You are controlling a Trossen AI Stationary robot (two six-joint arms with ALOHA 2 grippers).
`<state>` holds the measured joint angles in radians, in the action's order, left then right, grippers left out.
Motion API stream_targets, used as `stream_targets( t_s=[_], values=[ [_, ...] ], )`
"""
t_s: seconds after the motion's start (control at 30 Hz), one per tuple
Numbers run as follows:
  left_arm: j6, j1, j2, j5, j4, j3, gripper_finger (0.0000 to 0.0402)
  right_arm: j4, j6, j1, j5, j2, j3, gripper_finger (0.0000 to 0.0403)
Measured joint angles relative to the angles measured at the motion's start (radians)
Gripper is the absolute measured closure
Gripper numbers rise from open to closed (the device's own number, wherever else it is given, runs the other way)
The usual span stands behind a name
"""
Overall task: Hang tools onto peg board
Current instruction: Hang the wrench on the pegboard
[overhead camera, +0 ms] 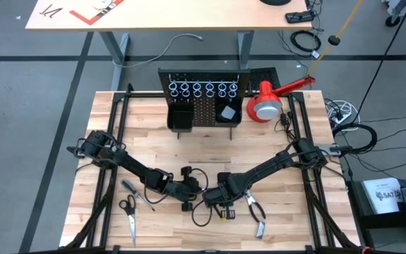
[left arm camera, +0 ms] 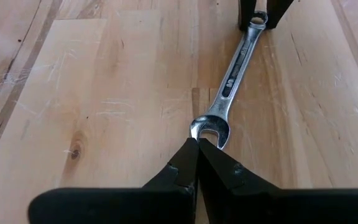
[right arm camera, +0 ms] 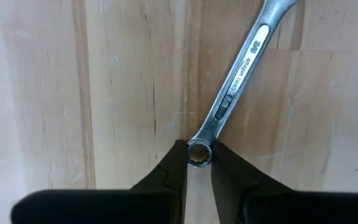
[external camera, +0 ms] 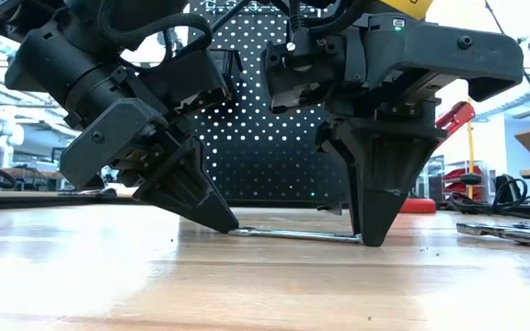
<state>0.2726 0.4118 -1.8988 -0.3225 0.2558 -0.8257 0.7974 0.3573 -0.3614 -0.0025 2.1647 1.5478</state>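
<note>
Meeting over a silver wrench point(left arm camera: 232, 73) near the table's front edge, both grippers stand with their fingertips down at the butcher-block table point(overhead camera: 154, 141). The wrench lies flat on the wood, between the two tools. The left gripper point(left arm camera: 197, 144) has its fingers clenched together with nothing between them, their tips touching the wrench's open-jawed end. The right gripper point(right arm camera: 199, 155) has its fingers pressed against either side of the wrench's ring end, grasping it while it rests on the wood.

Seen from above, both dark arms reach inward from the table's side edges and converge at the near centre. Black-handled scissors point(overhead camera: 128, 212) and a thin screwdriver point(overhead camera: 137, 193) lie to the left of the left gripper, close to the near-left edge. Black-handled pliers point(overhead camera: 256, 212) lie just right of the right gripper, also near the front edge. A thin black cable loops above the wood close to the front edge, hanging from the right gripper.

The peg board point(overhead camera: 203, 99) stands upright at the far edge, centred, with a row of silver rings point(overhead camera: 203, 89) along its top and two black bins point(overhead camera: 180, 117) below; a small pale piece sits in the right-hand bin. A red-and-white lamp point(overhead camera: 268, 103) sits just right of the board. Bare wood stretches wide across the middle of the table, between the grippers and the board.
</note>
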Motion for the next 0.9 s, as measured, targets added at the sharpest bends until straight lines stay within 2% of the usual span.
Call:
stream_targets(
  t_s=[0.5, 0.77, 0.9],
  values=[
    [-0.026, 0.0, 0.034, 0.006, 0.011, 0.002, 0.0384, 0.012, 0.021, -0.013, 0.039, -0.057, -0.004, 0.0364],
    [-0.026, 0.0, 0.04, -0.001, 0.014, 0.002, 0.0384, 0.019, 0.02, -0.016, 0.044, -0.079, -0.004, 0.0401],
    [-0.023, 0.0, 0.041, 0.001, 0.015, 0.002, 0.0384, 0.014, 0.018, -0.019, 0.091, -0.08, -0.004, 0.0397]
  ],
)
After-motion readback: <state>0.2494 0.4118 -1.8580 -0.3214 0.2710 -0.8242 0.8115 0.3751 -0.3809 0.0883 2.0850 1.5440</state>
